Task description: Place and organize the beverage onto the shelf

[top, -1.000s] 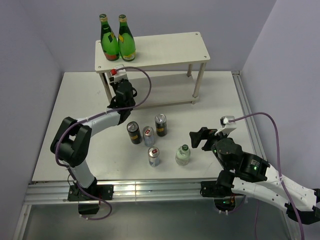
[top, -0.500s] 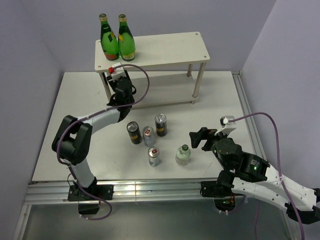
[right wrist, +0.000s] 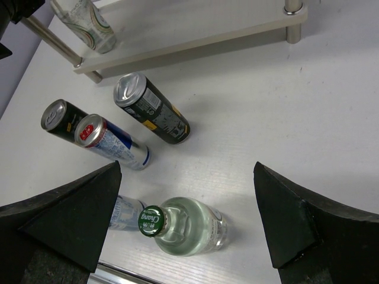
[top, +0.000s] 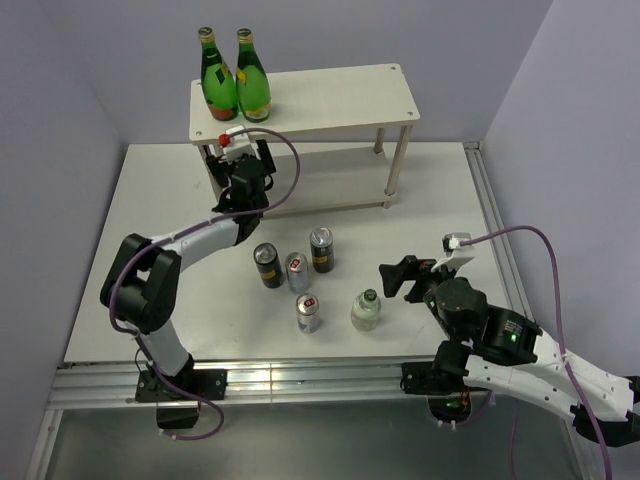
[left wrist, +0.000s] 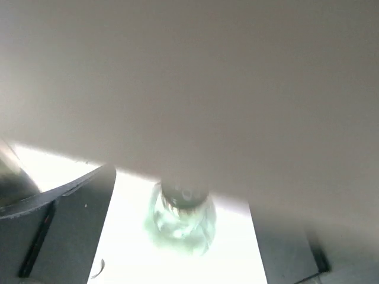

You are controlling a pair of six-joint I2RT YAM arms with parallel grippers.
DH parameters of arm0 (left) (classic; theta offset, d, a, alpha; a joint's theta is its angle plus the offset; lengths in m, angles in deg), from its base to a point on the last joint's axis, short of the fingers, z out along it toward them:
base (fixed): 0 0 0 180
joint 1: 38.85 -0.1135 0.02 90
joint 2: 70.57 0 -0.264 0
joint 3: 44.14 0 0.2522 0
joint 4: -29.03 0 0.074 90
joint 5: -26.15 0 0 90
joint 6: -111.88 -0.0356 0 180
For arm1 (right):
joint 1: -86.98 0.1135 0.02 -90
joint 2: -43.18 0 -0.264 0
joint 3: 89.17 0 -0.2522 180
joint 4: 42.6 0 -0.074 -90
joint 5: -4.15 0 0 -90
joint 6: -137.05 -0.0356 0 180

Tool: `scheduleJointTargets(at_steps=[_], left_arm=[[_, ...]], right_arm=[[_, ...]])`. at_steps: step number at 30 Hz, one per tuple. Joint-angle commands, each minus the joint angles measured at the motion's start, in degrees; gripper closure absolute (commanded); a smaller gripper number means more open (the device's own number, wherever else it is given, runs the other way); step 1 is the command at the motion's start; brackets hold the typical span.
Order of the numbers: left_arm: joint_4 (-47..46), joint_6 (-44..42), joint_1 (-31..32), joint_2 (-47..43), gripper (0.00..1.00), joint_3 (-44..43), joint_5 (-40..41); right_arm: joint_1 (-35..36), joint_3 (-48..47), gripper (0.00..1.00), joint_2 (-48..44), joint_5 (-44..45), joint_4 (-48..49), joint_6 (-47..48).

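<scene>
The shelf [top: 330, 100] lay with its long axis running left to right across the upper middle of the overhead view. The left gripper [top: 240, 160] sat tucked under the left end of its top board. In the left wrist view its jaws stood wide apart, with the shelved bottle [left wrist: 180, 216] upright between them, cap up. A bright gap showed on each side of the bottle, so nothing was gripped. This bottle stood on the lower board. Its glass was washed out, its label unreadable, and the blurred underside of the top board filled the upper half of that frame. From overhead it was hidden by the board and the wrist. In the right wrist view it appeared at upper left, its top cut off.

Five more drinks stood upright on the table [top: 430, 190], lids up, around the centre of the overhead frame:
- left black can [top: 267, 266]
- right black can [top: 321, 250]
- upper silver can [top: 297, 272]
- lower silver can [top: 308, 312]
- table bottle [top: 366, 311]

The right gripper [top: 395, 275], right of centre, was spread fully and empty. In its wrist view one finger hid most of the lower silver can. Two tall green bottles [top: 219, 90] stood on the top board's left end.
</scene>
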Motion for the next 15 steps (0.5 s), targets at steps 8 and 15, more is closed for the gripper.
scheduleJointTargets(at_steps=[8, 15], left_arm=[[9.6, 1.7, 5.5, -12.5, 0.01, 5.3, -1.6], [19.1, 0.6, 11.1, -20.0, 0.01, 5.5, 0.6]], right_arm=[[1.3, 0.4, 0.0, -2.2, 2.0, 0.7, -0.8], [1.7, 0.3, 0.0, -2.7, 2.7, 0.3, -1.1]])
